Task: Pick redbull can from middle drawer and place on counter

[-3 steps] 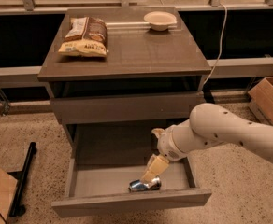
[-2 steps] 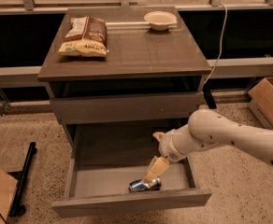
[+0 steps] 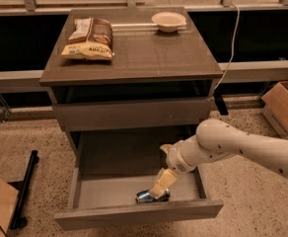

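The middle drawer is pulled open at the cabinet's lower front, showing its lighter grey floor. The redbull can lies on its side on the drawer floor near the front wall, right of centre. My gripper reaches down into the drawer from the right on a white arm, its tan fingers right at the can, covering its middle. The counter is the cabinet's grey-brown top above.
A yellow-brown chip bag lies on the counter's back left. A cream bowl stands at its back right. A cardboard box sits on the floor to the right. A black stand is on the floor at left.
The arm has lowered slightly and its elbow has drawn in. The gripper stays at the can, which has not moved.
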`<state>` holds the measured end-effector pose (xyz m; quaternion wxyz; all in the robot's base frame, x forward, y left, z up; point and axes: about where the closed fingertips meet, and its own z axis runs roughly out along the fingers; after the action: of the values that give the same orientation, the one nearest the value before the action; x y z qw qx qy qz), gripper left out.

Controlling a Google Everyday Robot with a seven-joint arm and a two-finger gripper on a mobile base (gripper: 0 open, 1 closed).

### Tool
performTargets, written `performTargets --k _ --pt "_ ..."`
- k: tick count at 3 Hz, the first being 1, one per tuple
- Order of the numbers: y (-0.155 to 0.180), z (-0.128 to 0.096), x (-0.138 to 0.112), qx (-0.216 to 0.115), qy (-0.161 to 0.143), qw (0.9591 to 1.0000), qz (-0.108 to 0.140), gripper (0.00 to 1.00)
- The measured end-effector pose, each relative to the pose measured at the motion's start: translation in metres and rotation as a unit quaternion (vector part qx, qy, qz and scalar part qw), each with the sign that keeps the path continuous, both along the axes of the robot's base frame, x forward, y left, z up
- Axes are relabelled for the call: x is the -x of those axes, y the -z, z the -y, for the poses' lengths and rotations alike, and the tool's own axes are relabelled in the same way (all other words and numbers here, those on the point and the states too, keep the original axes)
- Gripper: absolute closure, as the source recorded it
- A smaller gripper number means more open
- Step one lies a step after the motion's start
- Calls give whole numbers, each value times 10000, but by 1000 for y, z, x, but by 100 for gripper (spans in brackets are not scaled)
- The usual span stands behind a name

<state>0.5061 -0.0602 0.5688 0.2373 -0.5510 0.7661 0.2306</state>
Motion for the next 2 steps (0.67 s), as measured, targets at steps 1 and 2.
performTargets --k 1,2 --pt "17 4 -14 -354 342 9987 -94 0" --pt "48 12 -24 -489 706 9958 -307 0"
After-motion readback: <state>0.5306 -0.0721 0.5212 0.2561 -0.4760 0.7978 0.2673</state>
